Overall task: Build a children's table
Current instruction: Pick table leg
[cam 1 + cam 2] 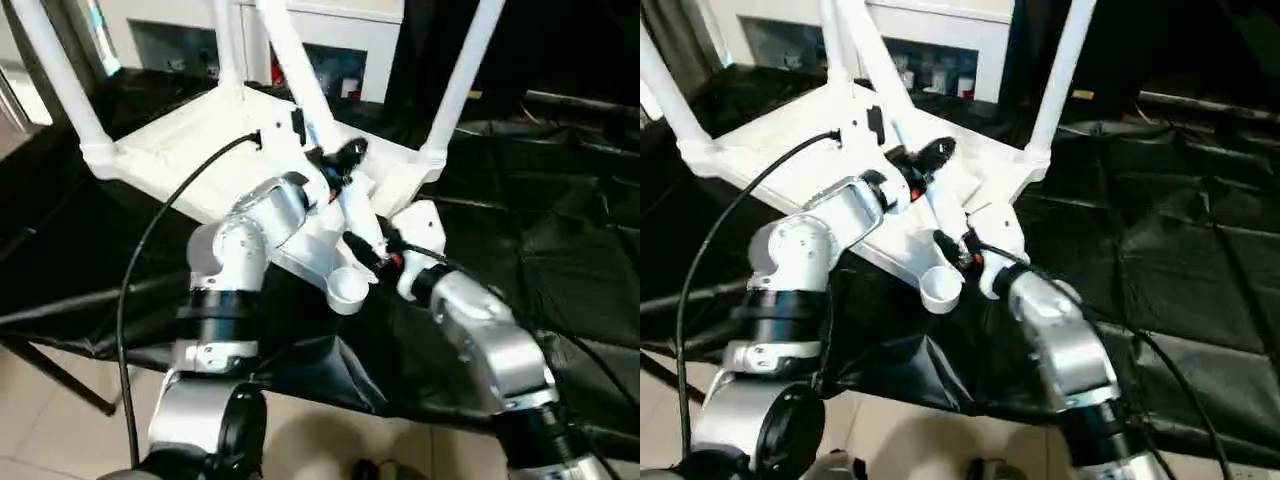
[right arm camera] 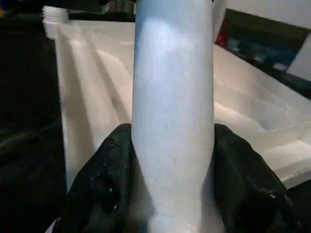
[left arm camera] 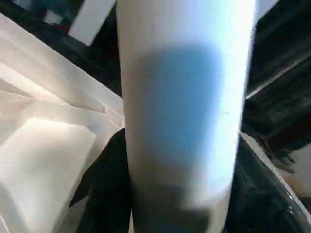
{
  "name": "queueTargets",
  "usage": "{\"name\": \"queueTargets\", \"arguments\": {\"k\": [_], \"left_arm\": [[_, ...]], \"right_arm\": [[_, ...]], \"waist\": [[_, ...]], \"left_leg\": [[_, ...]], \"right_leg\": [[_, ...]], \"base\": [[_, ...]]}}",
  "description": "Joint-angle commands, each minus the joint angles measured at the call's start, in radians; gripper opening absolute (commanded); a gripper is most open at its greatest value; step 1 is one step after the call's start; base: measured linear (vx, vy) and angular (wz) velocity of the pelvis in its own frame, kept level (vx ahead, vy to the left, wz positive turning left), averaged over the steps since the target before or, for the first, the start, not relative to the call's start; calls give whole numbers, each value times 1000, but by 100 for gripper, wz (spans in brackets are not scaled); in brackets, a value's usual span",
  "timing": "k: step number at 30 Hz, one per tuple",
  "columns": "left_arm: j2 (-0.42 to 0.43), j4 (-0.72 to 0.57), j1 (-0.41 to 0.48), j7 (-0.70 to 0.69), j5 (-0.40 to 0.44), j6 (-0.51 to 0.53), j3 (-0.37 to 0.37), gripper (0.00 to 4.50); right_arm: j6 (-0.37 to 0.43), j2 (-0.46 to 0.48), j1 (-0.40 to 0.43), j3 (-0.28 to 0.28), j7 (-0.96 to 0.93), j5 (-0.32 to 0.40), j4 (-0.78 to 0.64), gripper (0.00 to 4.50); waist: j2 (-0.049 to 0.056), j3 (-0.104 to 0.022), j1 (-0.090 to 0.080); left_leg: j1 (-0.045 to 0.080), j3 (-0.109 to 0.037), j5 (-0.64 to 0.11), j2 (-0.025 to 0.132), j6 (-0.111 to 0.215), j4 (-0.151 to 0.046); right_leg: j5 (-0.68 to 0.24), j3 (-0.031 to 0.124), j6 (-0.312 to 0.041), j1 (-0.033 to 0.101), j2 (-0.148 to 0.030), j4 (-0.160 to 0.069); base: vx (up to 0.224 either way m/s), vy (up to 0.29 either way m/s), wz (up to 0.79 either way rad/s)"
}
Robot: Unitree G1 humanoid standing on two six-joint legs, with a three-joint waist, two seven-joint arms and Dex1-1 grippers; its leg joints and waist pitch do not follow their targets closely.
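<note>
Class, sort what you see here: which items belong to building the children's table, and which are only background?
Job: tabletop; three fitted legs; fourth leg, held by left end effector and right end effector.
Background: black sheet; white cabinet.

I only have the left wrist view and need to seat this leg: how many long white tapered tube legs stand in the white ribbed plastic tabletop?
Observer: Three standing legs rise from corner sockets of the white ribbed plastic tabletop.
Operator: And the near corner?
Observer: Its round socket looks empty.
Operator: Is the right gripper helping?
Observer: Yes, the right gripper clamps the tilted fourth leg, nearer that socket than the left gripper.
</note>
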Motion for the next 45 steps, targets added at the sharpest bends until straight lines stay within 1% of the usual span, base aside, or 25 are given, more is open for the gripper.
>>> {"name": "queueTargets", "arguments": {"k": [1, 2, 4, 7, 8, 11, 12, 13, 14, 15, 16, 17, 19, 20, 21, 23, 26, 27, 29, 30, 31, 32, 34, 36, 45], "left_arm": [[-9, 15, -14, 38, 24, -25, 14, 205], [-12, 18, -13, 36, 25, -30, 11, 196], [-17, 20, -12, 34, 29, -35, 4, 189], [-18, 23, -13, 24, 29, -41, -5, 186], [-16, 24, -16, 16, 23, -44, -7, 185], [10, 14, -18, -59, 16, -45, -41, 185], [26, 7, -16, -95, 13, -37, -58, 185], [47, -3, -13, -137, 14, -29, -78, 185], [61, -10, -11, -163, 13, -24, -92, 185], [109, -29, -2, -256, -2, 4, -125, 185], [112, -30, -2, -261, -4, 6, -127, 185], [146, -44, 5, -325, -14, 26, -151, 185], [189, -62, 11, -400, -15, 43, -192, 185], [216, -75, 13, -448, -19, 55, -216, 185], [232, -81, 14, -480, -20, 61, -230, 185], [265, -96, 5, -558, -65, 109, -233, 185], [292, -110, -9, -629, -110, 150, -236, 185], [302, -113, -15, -657, -122, 164, -239, 185], [294, -112, -30, -670, -153, 186, -218, 185], [279, -106, -42, -670, -183, 203, -191, 185], [275, -105, -45, -670, -190, 207, -184, 185], [270, -99, -55, -670, -202, 210, -170, 185], [270, -97, -58, -670, -206, 211, -166, 185], [273, -93, -61, -670, -210, 216, -162, 185], [286, -87, -52, -659, -187, 213, -161, 185]], "right_arm": [[-30, 1, -4, -20, -35, -14, -14, 192], [-31, 7, -5, -25, -43, -12, -12, 192], [-31, 6, -7, -18, -47, -13, -13, 192], [-43, 2, -12, 0, -50, -36, -6, 192], [-44, 10, -10, 0, -22, -12, -8, 248], [-25, 31, -5, -15, 42, 69, -30, 264], [-7, 30, -7, -24, 55, 89, -35, 280], [27, 24, -11, -38, 77, 120, -41, 280], [50, 20, -13, -47, 91, 140, -45, 286], [166, 0, -27, -104, 166, 266, -70, 286], [174, -1, -28, -107, 171, 274, -71, 286], [242, -22, -36, -137, 225, 349, -86, 286], [287, -53, -47, -158, 273, 397, -86, 286], [311, -76, -53, -163, 307, 418, -83, 286], [326, -91, -57, -166, 330, 431, -80, 286], [407, -133, -68, -169, 389, 477, -67, 286], [468, -169, -74, -157, 430, 503, -64, 286], [491, -183, -78, -150, 438, 512, -68, 286], [521, -198, -86, -140, 449, 523, -66, 286], [531, -206, -91, -130, 458, 523, -59, 258], [533, -208, -92, -127, 460, 523, -58, 258], [544, -211, -102, -120, 459, 518, -45, 250], [550, -211, -105, -119, 459, 518, -42, 245], [561, -210, -113, -121, 457, 521, -37, 211], [578, -212, -133, -135, 440, 534, -19, 199]], "waist": [[15, -88, -3], [11, -89, -7], [17, -90, -6], [17, -91, -9], [17, -91, -9], [20, -91, -9], [16, -91, -7], [11, -91, -7], [16, -92, -4], [5, -91, -6], [10, -92, -4], [12, -93, -2], [16, -95, 1], [12, -94, 1], [14, -93, 2], [9, -95, 5], [8, -93, 7], [1, -92, 6], [4, -91, 8], [1, -90, 9], [2, -91, 11], [-4, -90, 13], [-4, -89, 13], [-1, -90, 15], [-2, -95, 25]], "left_leg": [[7, 7, -195, -18, 30, -63], [4, 7, -197, -20, 36, -63], [5, 7, -197, -19, 38, -62], [3, 7, -197, -20, 41, -61], [5, 8, -201, -20, 43, -61], [6, 8, -214, -20, 56, -62], [7, 7, -215, -19, 58, -63], [7, 8, -213, -18, 60, -64], [6, 6, -204, -16, 61, -65], [6, 7, -202, -15, 60, -65], [10, 6, -202, -17, 69, -66], [8, 5, -187, -13, 72, -66], [7, 4, -165, -8, 66, -65], [8, 5, -160, -9, 64, -66], [5, 9, -149, -8, 58, -64], [6, 9, -137, -11, 54, -63], [6, 12, -140, -10, 47, -62], [6, 13, -144, -10, 46, -63], [6, 13, -146, -12, 39, -62], [6, 15, -146, -13, 35, -60], [7, 13, -144, -13, 34, -60], [4, 14, -143, -14, 32, -59], [3, 14, -144, -15, 30, -60], [4, 13, -137, -15, 27, -60], [4, 12, -115, -11, 27, -61]], "right_leg": [[-311, 33, -70, 76, -36, -91], [-309, 31, -72, 79, -33, -90], [-309, 31, -71, 78, -33, -90], [-310, 29, -71, 79, -32, -90], [-323, 29, -70, 76, -32, -93], [-347, 27, -64, 75, -32, -97], [-357, 27, -58, 74, -33, -96], [-360, 27, -56, 74, -34, -97], [-351, 29, -60, 75, -35, -93], [-344, 29, -63, 76, -33, -93], [-338, 29, -68, 78, -33, -89], [-309, 32, -80, 78, -34, -86], [-265, 35, -109, 79, -40, -77], [-259, 35, -125, 80, -40, -76], [-248, 39, -133, 79, -42, -74], [-249, 38, -143, 84, -43, -71], [-276, 39, -148, 82, -45, -74], [-298, 38, -139, 82, -44, -77], [-332, 37, -122, 81, -45, -79], [-352, 37, -115, 79, -46, -82], [-360, 36, -111, 79, -46, -83], [-388, 34, -97, 79, -46, -86], [-415, 32, -78, 78, -46, -89], [-435, 32, -53, 76, -45, -93], [-349, 35, -76, 76, -44, -81]], "base": [[0, 0, 0], [0, 0, 0], [0, 0, 0], [0, 0, 0], [0, 0, 0], [0, 0, 0], [0, 0, 0], [0, 0, 0], [0, 0, 0], [0, 0, 0], [0, 0, 0], [0, 0, 0], [0, 0, 0], [0, 0, 0], [0, 0, 0], [0, 0, 0], [0, 0, 0], [0, 0, 0], [0, 0, 0], [0, 0, 0], [0, 0, 0], [0, 0, 0], [0, 0, 0], [0, 0, 0], [0, 0, 0]]}}
